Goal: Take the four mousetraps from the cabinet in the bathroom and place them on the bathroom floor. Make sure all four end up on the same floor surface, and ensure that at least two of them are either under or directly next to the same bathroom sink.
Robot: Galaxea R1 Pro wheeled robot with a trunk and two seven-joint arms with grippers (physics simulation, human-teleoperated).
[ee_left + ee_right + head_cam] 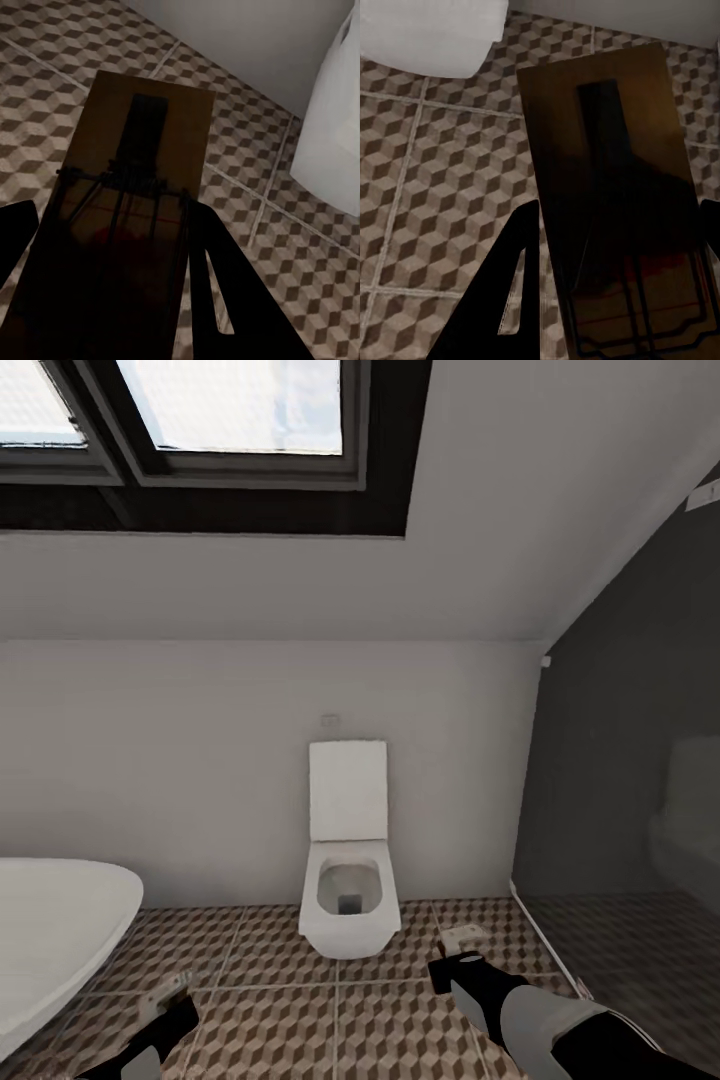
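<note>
I hold one mousetrap in each hand above the cube-patterned bathroom floor (280, 1015). My left gripper (168, 1005) is shut on a mousetrap (166, 987) at the lower left. In the left wrist view that mousetrap (154, 124) is a brown wooden base with a wire spring, clamped by the left gripper (112, 225). My right gripper (452, 968) is shut on another mousetrap (466, 937), in front of and to the right of the toilet. The right wrist view shows that mousetrap (604, 112) between the black fingers of the right gripper (619, 225). The cabinet and the sink are out of view.
A white toilet (348, 900) with its lid up stands against the pale wall straight ahead. The rim of a white bathtub (55, 930) curves in at the left. A dark glossy wall panel (630, 810) closes the right side. A skylight (210, 420) sits overhead.
</note>
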